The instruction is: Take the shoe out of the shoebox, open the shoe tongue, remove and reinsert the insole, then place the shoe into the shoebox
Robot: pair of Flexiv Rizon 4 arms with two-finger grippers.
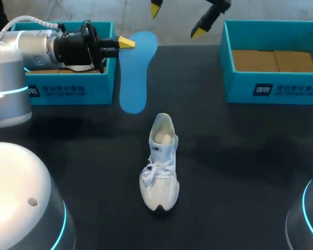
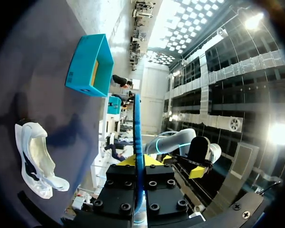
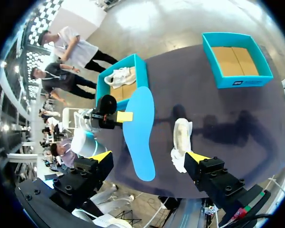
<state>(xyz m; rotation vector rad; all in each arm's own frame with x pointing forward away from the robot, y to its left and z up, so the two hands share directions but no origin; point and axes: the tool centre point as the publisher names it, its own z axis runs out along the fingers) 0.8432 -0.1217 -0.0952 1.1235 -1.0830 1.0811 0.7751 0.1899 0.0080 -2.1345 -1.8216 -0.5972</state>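
We count two teal shoeboxes, the left shoebox and the right shoebox; two white shoes, one shoe outside the boxes, a second shoe inside the left shoebox; one blue insole; two grippers, our left gripper and right gripper

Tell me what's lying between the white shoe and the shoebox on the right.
Nothing; in the head view only bare dark table separates the shoe from the right shoebox.

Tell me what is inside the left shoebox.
In the left shoebox a white shoe lies on brown cardboard; in the head view the left arm hides most of it.
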